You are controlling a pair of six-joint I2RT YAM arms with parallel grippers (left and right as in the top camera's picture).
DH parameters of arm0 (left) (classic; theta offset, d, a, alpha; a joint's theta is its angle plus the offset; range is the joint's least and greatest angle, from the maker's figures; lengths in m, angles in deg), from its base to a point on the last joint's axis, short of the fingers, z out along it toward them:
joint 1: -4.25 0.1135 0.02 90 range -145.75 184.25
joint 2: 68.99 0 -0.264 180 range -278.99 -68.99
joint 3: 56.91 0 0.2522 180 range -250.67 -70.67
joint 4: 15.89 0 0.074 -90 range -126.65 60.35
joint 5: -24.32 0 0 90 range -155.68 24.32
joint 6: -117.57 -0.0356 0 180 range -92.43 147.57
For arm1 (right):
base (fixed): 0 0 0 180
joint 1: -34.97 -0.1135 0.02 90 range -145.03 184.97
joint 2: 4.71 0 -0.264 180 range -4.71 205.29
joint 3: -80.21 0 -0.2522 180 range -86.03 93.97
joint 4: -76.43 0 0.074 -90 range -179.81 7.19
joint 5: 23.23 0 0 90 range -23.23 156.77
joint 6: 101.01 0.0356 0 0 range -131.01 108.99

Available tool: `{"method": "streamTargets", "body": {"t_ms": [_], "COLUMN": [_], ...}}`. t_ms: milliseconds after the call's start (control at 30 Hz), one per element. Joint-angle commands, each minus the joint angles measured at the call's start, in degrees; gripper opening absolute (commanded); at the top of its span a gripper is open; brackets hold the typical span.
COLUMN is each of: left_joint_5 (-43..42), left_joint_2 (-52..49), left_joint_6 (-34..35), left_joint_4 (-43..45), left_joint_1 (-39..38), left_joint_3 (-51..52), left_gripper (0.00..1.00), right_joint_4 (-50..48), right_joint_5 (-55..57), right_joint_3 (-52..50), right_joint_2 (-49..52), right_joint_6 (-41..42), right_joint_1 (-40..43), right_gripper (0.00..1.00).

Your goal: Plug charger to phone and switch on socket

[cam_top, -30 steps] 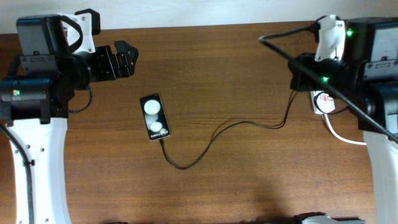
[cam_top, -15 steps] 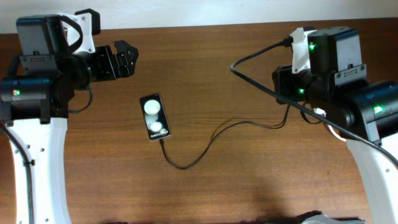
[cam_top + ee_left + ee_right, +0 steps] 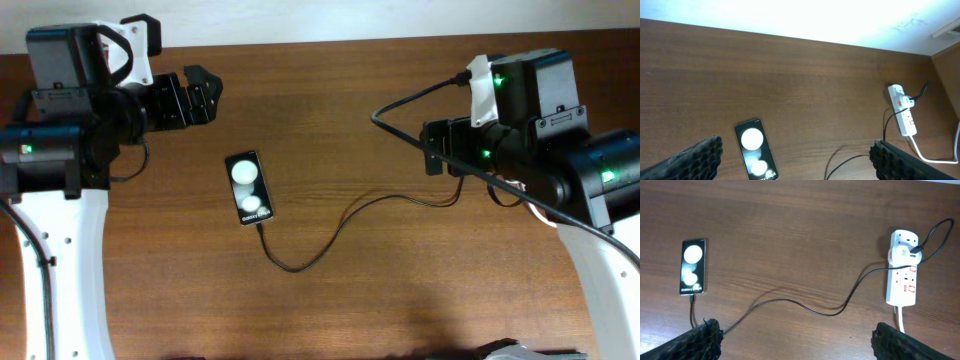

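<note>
The phone (image 3: 249, 188) lies flat on the wooden table, its glossy face showing white circles; it also shows in the wrist views as phone (image 3: 756, 148) and phone (image 3: 693, 266). The charger cable (image 3: 330, 235) meets the phone's near short end and curves right, cable (image 3: 805, 307), to a white adapter (image 3: 905, 255) on the socket (image 3: 902, 277). From overhead my right arm hides most of the socket. My right gripper (image 3: 795, 342) hangs open above the cable, left of the socket. My left gripper (image 3: 197, 95) stands open, empty, back-left of the phone.
A thick white cord (image 3: 901, 320) leaves the socket toward the near edge. A pale wall runs along the table's far edge (image 3: 790, 37). My right arm's own thick black cable (image 3: 420, 95) loops over the table's right half.
My right arm has shifted left and its gripper has gone from shut to open. The left arm, phone and cable have not moved.
</note>
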Motion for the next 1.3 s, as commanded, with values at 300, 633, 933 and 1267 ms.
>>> {"method": "streamTargets", "body": {"t_ms": [300,633,933,1267], "left_joint_5": [-0.20,-0.20,-0.20,-0.20], "left_joint_2": [0.35,0.35,0.35,0.35], "left_joint_6": [-0.52,-0.52,-0.52,-0.52], "left_joint_4": [0.11,0.11,0.11,0.11], "left_joint_1": [0.13,0.13,0.13,0.13], "left_joint_3": [-0.72,-0.72,-0.72,-0.72], "left_gripper": [0.99,0.99,0.99,0.99], "right_joint_4": [-3.04,-11.63,-48.22,-75.65], "right_joint_5": [1.81,2.62,2.60,2.64], "right_joint_3": [-0.37,-2.60,-43.41,-83.84], "right_joint_2": [-5.42,-14.80,-33.24,-57.11], "right_joint_6": [0.15,0.15,-1.33,-1.36], "right_joint_1": [-0.17,5.05,7.10,7.76], "right_gripper": [0.99,0.99,0.99,0.99]}}
